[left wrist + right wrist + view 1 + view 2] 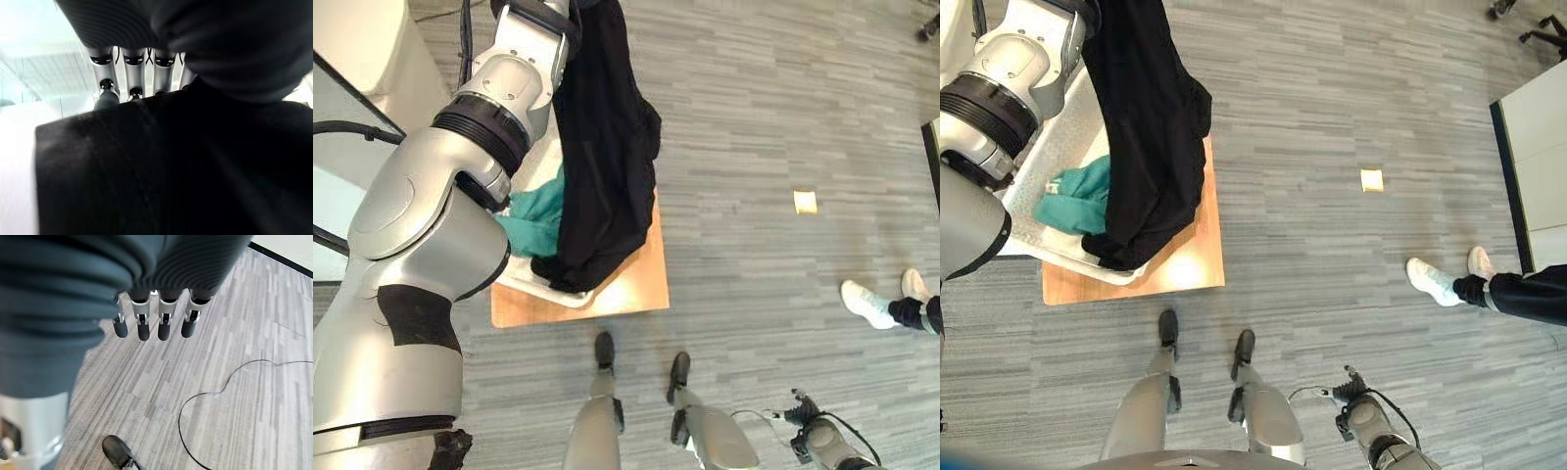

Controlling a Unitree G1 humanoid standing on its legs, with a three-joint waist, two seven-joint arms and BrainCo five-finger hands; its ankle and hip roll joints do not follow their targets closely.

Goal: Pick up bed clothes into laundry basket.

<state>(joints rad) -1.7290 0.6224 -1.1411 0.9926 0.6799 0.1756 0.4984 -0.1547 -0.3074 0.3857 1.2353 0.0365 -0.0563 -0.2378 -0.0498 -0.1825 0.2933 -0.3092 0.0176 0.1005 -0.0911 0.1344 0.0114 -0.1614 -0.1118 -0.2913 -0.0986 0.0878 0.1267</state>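
Left hand (132,73) gripping black garment (607,147)

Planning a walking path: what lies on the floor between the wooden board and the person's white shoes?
Bare grey floor apart from one small yellow note, seen in both eye views.

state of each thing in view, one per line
black cloth: lifted by the left hand, hanging down with its lower end in the basket
teal cloth: crumpled inside the basket
basket: sits on the wooden board, holds both cloths
wooden board: raised above the floor
left hand: fingers on the black cloth
right hand: relaxed, empty, above the floor
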